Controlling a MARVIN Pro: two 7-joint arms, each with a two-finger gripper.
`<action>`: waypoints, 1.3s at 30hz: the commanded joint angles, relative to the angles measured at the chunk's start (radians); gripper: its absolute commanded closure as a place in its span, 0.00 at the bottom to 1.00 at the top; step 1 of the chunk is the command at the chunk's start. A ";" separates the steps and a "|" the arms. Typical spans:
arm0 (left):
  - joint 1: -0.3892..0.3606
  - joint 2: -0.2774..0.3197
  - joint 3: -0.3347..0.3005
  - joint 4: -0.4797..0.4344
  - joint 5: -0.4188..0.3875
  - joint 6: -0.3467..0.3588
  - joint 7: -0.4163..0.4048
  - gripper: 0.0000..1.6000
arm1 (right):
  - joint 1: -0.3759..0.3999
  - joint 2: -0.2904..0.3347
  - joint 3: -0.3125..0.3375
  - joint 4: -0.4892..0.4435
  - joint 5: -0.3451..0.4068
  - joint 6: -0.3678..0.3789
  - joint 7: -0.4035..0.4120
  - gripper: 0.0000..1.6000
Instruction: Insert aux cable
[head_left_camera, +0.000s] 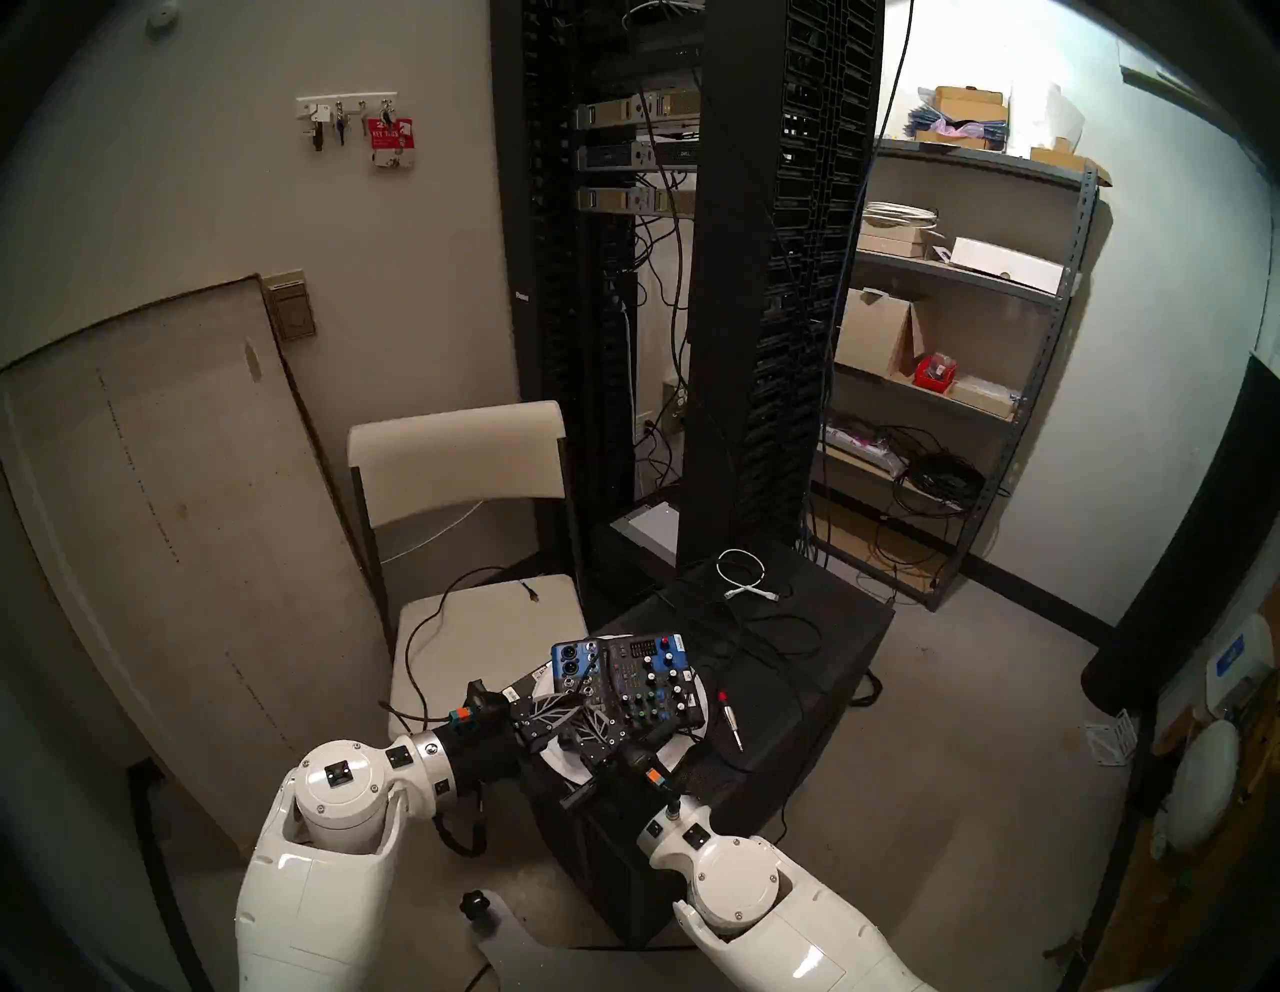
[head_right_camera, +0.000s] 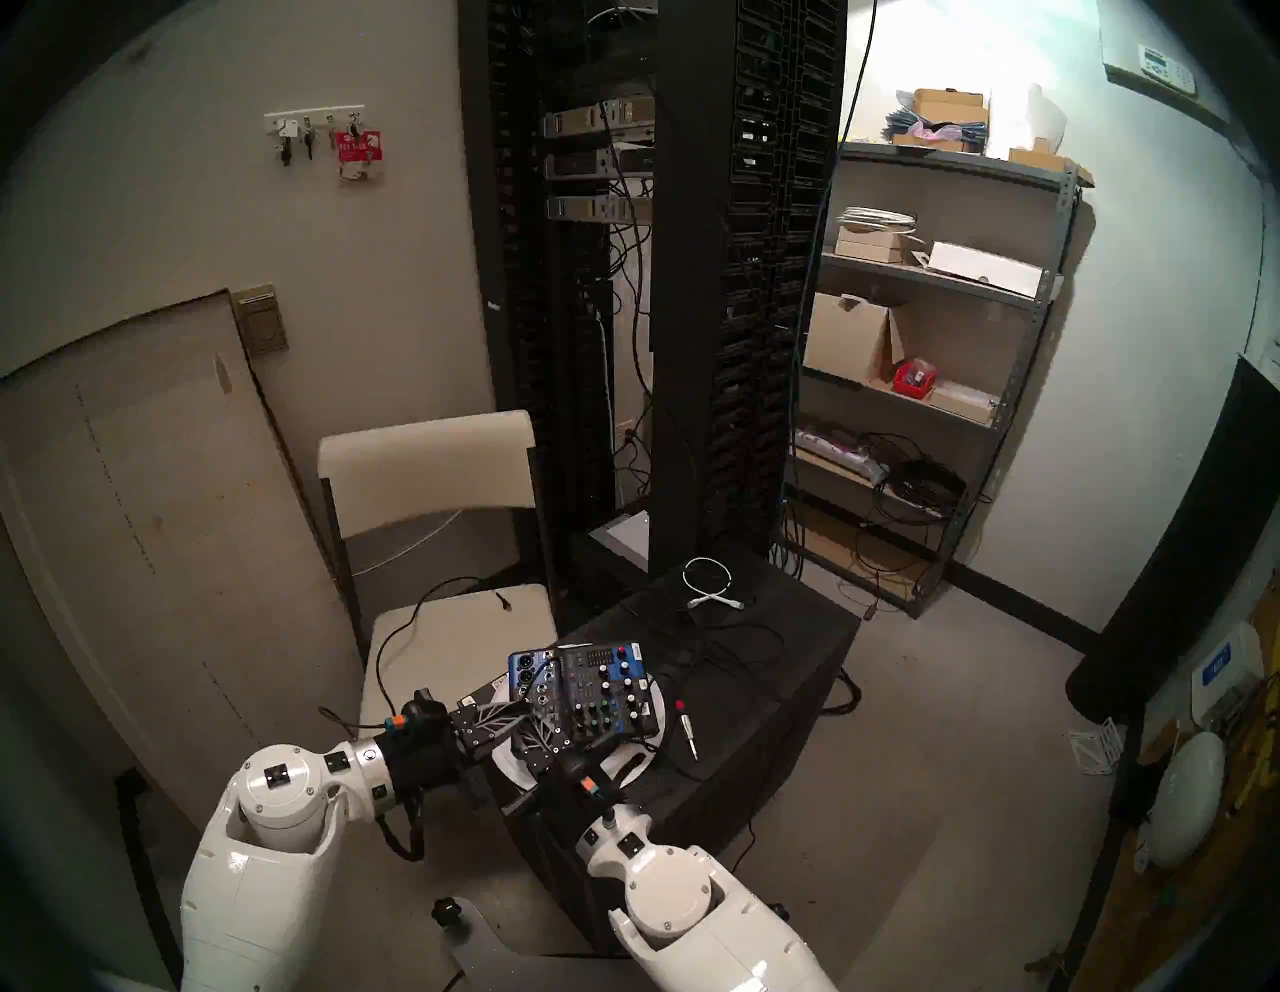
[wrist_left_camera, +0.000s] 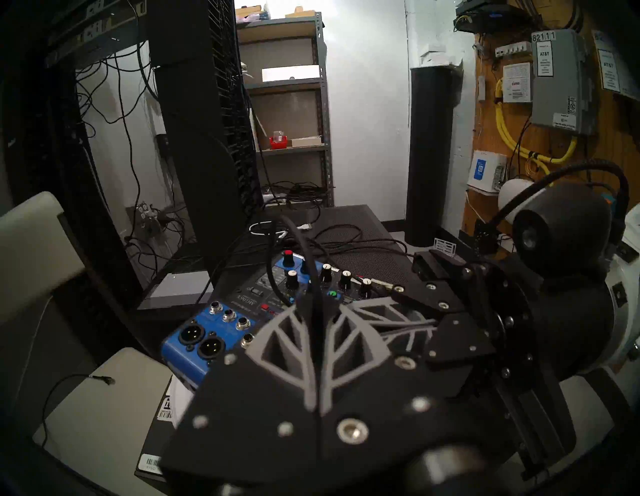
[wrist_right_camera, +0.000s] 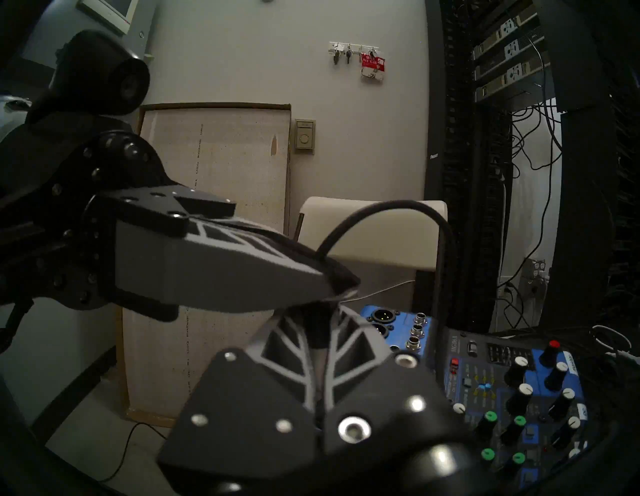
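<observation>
Both pincers meet at lower centre of the head view: my left pincer and right pincer are clamped together on the aux cable, over the blue mixer. A red-ringed plug lies to its right.

Left wrist view, centre: the cable runs between my fingers; "AT&T" and "82111" mark grey boxes upper right.

Right wrist view: the cable arches over the mixer.

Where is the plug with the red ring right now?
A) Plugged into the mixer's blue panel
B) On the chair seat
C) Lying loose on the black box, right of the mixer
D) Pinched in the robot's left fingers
C: the red-ringed plug lies untouched on the black box, to the right of the mixer.
</observation>
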 joint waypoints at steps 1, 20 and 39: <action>0.029 0.019 -0.010 0.046 0.033 0.018 0.013 1.00 | 0.001 0.004 -0.009 0.008 -0.004 0.009 -0.004 1.00; 0.024 0.016 -0.003 0.054 0.032 0.025 0.017 1.00 | 0.018 -0.002 -0.008 0.027 -0.010 0.029 -0.017 1.00; 0.004 -0.014 -0.019 0.049 -0.023 0.011 0.035 0.76 | 0.025 -0.001 -0.006 0.026 -0.003 0.024 -0.011 1.00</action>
